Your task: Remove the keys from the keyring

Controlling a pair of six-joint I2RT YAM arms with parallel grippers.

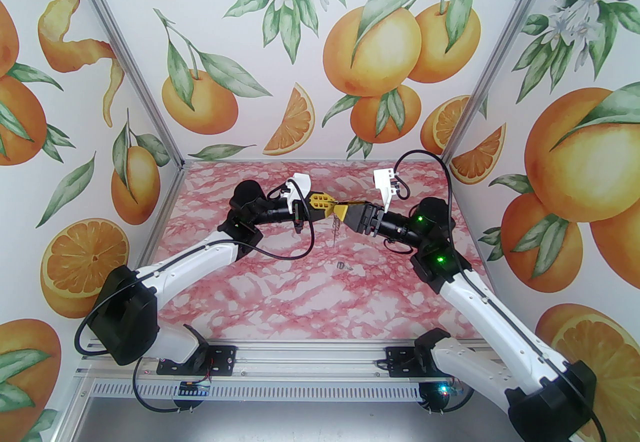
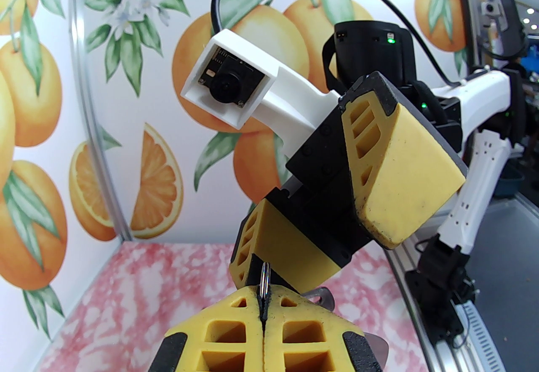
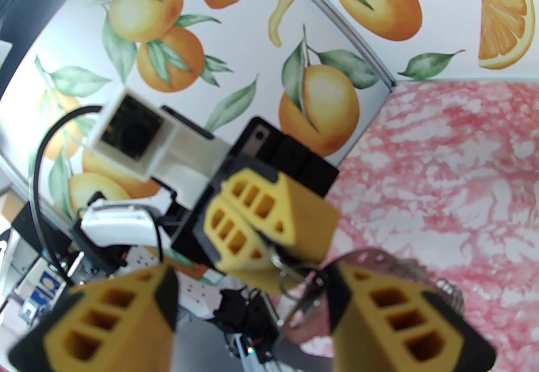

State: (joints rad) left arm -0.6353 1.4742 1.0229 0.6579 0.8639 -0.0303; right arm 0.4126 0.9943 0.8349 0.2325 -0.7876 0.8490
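My left pincer (image 2: 263,298) was pressed fully together. Its yellow tips nipped a small split ring (image 2: 264,275) that stood on edge out of the seam between them. My right pincer (image 1: 345,210) met it tip to tip above the middle of the pink marbled table (image 1: 280,290). Its fingers (image 3: 400,320) were spread wide and closed on nothing, and the left tips and the dangling metal sat in the gap between them.

The keyring (image 3: 379,256), a dark grey loop, curved close beside one of those fingers. It was too blurred for me to tell whether it touched. Thin keys (image 1: 334,230) hung below the two pincers, clear of the table. One loose key (image 1: 344,266) lay flat on the marble, nearer my bases.

I judged the bunch light, stiff and slick. It was bare metal that would not give under the pads, would pivot on its rings, and would slide out of a half-hearted pinch. The keys looked too thin to catch by the blade. The best hold for my right pincer seemed to be across the flat bar of the loop, pads square on, so the left could work the little ring off. A skewed grip risked twisting that ring out of my left tips.
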